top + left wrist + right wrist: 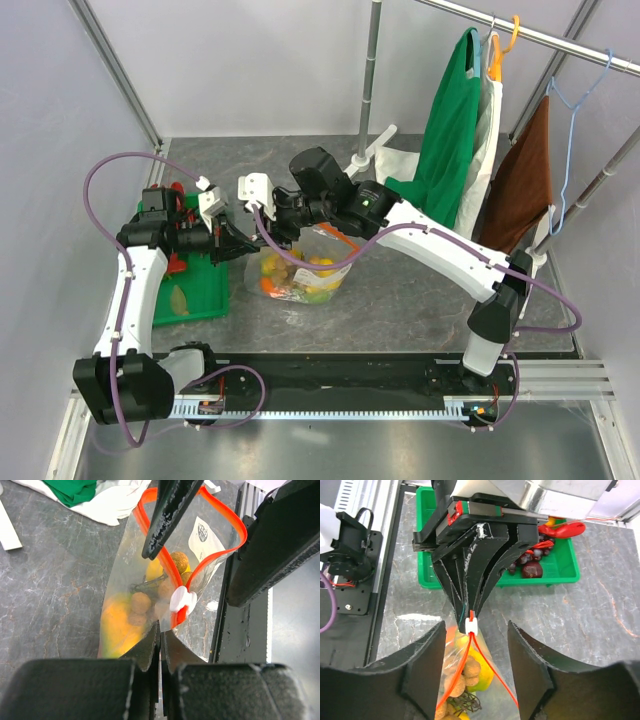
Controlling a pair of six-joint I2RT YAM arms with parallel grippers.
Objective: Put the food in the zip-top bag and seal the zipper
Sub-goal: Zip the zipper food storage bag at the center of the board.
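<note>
One grey table (420,290) carries one green tray (205,290) at the left and one clear bag (305,278) just right of it, near the middle. Two hands meet at the bag's top. The left hand (161,640) is pressed together, pinching the end of the red-orange zipper (243,530), which loops open. The right hand (476,626) is spread wide, one finger either side of the bag. One red lobster (562,530) lies in the tray. In the bag are one yellow-orange fruit (117,625) and at least three tan balls (141,602), and one white slider (182,601) sits on the zipper
</note>
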